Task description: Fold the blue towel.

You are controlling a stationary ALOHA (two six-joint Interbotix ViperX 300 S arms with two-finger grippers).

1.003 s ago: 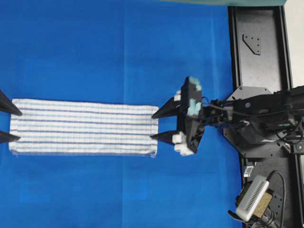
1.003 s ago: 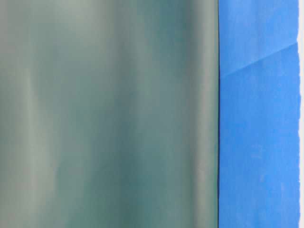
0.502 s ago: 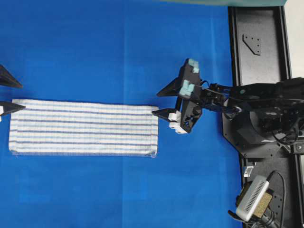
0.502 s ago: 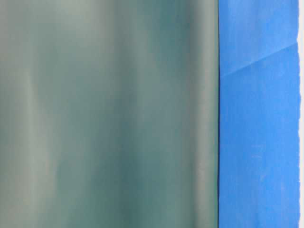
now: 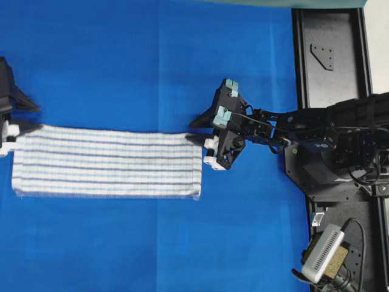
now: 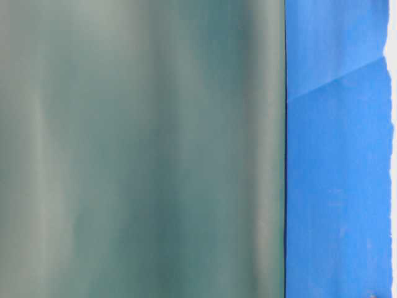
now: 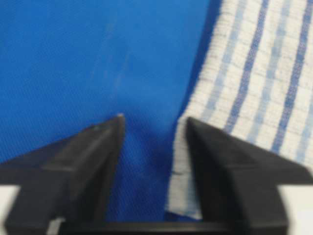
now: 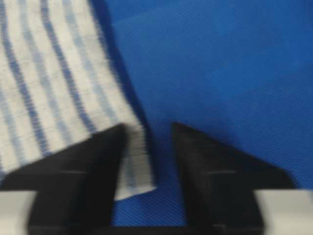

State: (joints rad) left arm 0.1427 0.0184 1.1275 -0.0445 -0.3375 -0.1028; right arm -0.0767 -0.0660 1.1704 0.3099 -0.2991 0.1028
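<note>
Our towel [image 5: 106,163] lies as a long strip; both pincers, left [image 7: 154,132] and right [image 8: 146,134], half-narrowed, straddle its far corners, nothing lifted yet.

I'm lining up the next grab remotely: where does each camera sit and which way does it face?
Overhead: looks straight down on the blue towel, both hands, right arm.
Table-level: faces a blurred grey-green surface and blue table covering; no robot.
Left wrist: behind the left hand, at a towel corner.
Right wrist: behind the right hand, likewise.
Both wrist views share the towel.
</note>
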